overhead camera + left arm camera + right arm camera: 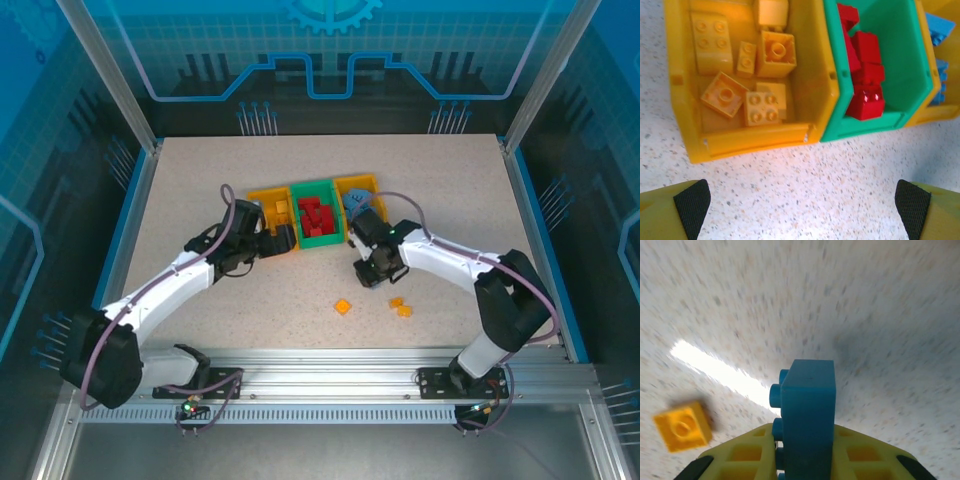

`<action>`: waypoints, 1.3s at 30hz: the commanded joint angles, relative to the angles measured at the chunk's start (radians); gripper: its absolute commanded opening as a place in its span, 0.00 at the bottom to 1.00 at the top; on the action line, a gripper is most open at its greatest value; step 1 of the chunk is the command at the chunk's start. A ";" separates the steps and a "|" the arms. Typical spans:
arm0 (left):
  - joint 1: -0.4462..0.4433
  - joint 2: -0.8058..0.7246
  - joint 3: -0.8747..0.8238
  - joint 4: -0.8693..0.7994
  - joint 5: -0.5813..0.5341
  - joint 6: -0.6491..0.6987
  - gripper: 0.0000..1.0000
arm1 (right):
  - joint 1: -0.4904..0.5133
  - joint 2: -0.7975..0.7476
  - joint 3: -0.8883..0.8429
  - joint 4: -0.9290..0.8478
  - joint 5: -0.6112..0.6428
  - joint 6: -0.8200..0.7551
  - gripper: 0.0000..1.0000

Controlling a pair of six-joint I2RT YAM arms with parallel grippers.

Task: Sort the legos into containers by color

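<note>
Three containers stand in a row: a yellow bin with several orange-yellow legos, a green bin with red legos, and a second yellow bin with blue legos. My left gripper hangs open just in front of the first yellow bin, over bare table. My right gripper is shut on a blue lego, just above the table in front of the bins. An orange lego lies to its left.
Three loose orange legos lie on the speckled table in front of the bins, near the right arm. Blue rails edge the table on both sides.
</note>
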 commanded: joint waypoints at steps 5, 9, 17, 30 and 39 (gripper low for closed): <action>-0.172 0.026 -0.031 -0.023 -0.075 -0.039 0.99 | -0.195 0.071 0.275 0.016 -0.117 0.043 0.21; -0.250 0.076 -0.036 -0.007 -0.078 -0.101 0.99 | -0.251 0.225 0.463 -0.029 -0.077 0.057 0.21; -0.411 0.191 0.014 0.035 -0.073 -0.028 0.99 | -0.279 0.522 0.819 -0.146 -0.025 0.051 0.21; -0.549 0.394 0.115 0.084 0.034 0.216 0.99 | -0.293 0.655 0.988 -0.229 -0.047 0.052 0.52; -0.551 0.452 0.124 0.078 0.054 0.290 0.92 | -0.293 0.528 0.937 -0.227 -0.101 0.073 0.80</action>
